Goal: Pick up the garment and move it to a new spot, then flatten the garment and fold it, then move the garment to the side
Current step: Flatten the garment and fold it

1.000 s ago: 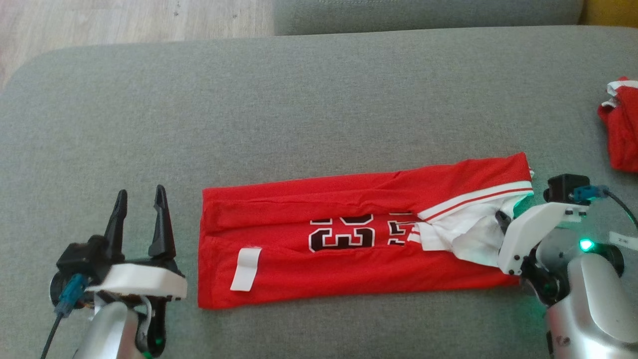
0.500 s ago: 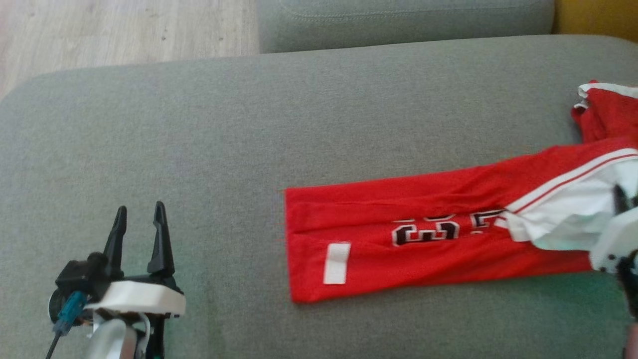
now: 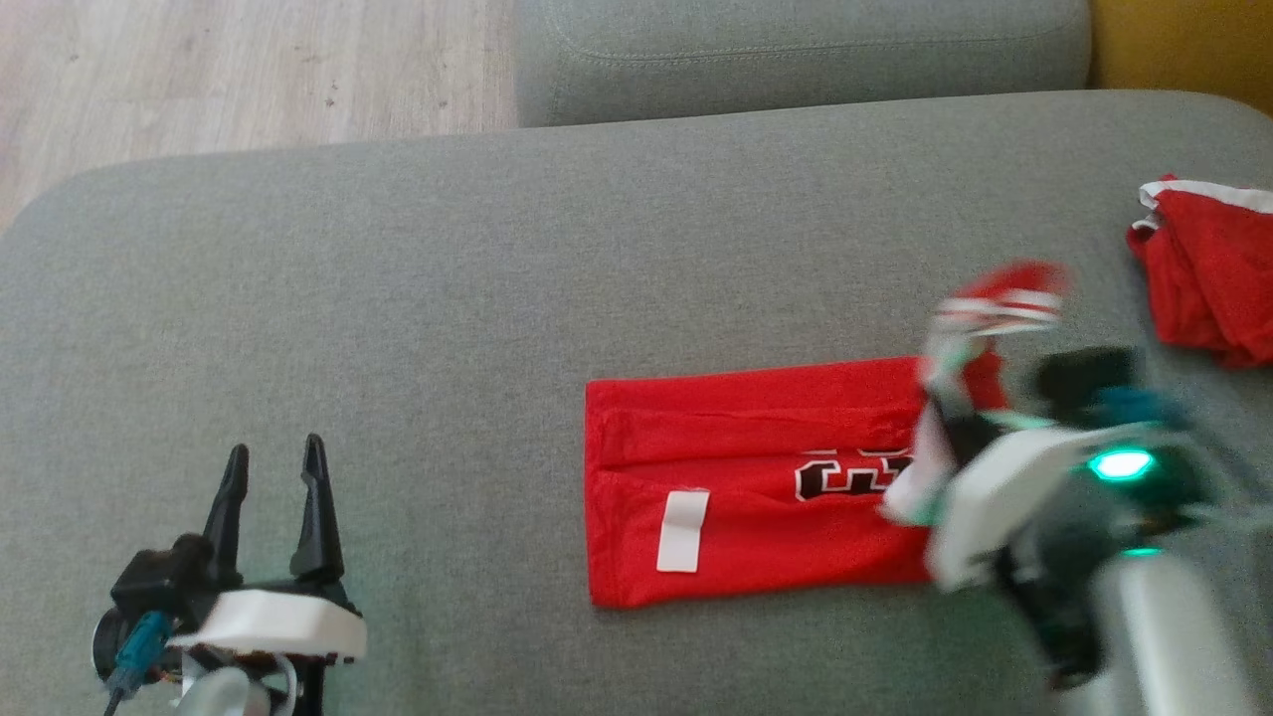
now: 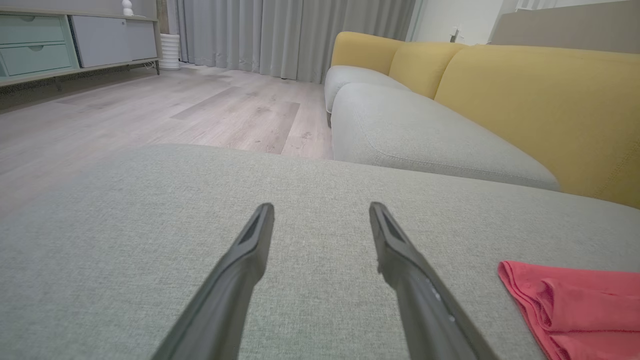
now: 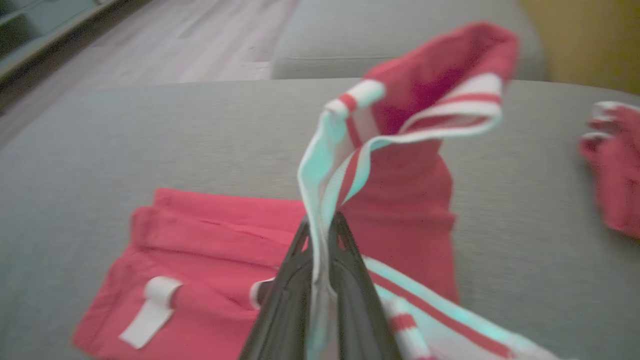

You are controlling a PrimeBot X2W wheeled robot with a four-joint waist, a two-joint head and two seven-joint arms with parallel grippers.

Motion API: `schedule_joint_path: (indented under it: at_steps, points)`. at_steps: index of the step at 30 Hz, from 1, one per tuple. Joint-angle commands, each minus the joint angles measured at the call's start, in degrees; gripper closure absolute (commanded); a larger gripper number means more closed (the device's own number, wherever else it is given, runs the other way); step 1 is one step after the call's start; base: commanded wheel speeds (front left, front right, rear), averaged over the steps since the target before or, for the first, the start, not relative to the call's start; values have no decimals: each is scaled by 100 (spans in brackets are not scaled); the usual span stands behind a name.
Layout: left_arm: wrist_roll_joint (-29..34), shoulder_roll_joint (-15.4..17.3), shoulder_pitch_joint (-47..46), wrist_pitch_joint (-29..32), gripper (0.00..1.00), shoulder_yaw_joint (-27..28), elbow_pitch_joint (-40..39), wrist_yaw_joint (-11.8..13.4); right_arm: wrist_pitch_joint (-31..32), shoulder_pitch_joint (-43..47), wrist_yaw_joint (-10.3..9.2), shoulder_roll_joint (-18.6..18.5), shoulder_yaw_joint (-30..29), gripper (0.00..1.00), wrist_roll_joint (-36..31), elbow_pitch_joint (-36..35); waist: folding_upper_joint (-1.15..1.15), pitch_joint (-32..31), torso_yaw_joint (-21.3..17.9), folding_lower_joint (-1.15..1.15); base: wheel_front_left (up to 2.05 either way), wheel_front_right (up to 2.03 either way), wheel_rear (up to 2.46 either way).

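Item: red jersey (image 3: pixel 756 477) with white striped trim and black number print, folded long, lying right of centre on the grey fabric sofa seat (image 3: pixel 398 298). Its right end is raised, pinched in the clenched right hand (image 5: pixel 320 225). Left hand (image 3: pixel 275 452): fingers spread, grasping nothing, near left, well apart from the jersey.

Risk: the thin trim may slip from the pinch, or the raised end may drag the lower layers and undo the fold.

Count: two hands; two red garments, the second a crumpled red heap (image 3: pixel 1208 268) at far right; one white label (image 3: pixel 683 530).

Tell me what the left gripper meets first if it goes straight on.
Probably only the grey cushion itself: the left gripper points low along bare fabric, with the red garment off to its right. Depth is unclear.
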Motion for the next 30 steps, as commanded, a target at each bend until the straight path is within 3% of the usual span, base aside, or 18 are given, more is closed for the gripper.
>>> schedule_joint_path:
  at_steps: [1, 8, 18, 19, 20, 26, 30]
  points:
    - [-1, 156, -152, -20, 0, 219, -196, 38, -94, -192, -4, -8, 345, 100, 157, -163, 0, 2, 2, 0, 0, 0, 0]
    - [10, 107, -236, 40, 0, 93, -269, 45, -687, -737, -4, -3, 1992, 100, 1071, 740, 0, 80, 145, 0, 0, 0, 0]
    - [22, 31, -452, 59, 0, -84, -227, -3, -1199, -1586, -4, -2, 2789, 100, 1864, 2183, 0, 293, 497, 0, 0, 0, 0]
    - [21, 28, -473, 57, 0, -92, -212, -7, -1219, -1627, -4, -2, 2842, 83, 1936, 2276, 0, 310, 516, 0, 0, 0, 0]
    - [17, 26, -490, 53, 0, -93, -198, -7, -1253, -1663, -4, -2, 2888, 0, 2016, 2349, 0, 319, 524, 0, 0, 0, 0]
    - [-12, 44, -501, 27, 0, -73, -116, -1, -1680, -1737, -4, -2, 2904, 0, 3159, 2157, 0, 284, 489, 0, 0, 0, 0]
    - [-38, 75, -439, 10, 0, -30, -87, 19, -2095, -1684, -4, -2, 2365, 0, 3447, 1661, 0, 145, 397, 0, 0, 0, 0]
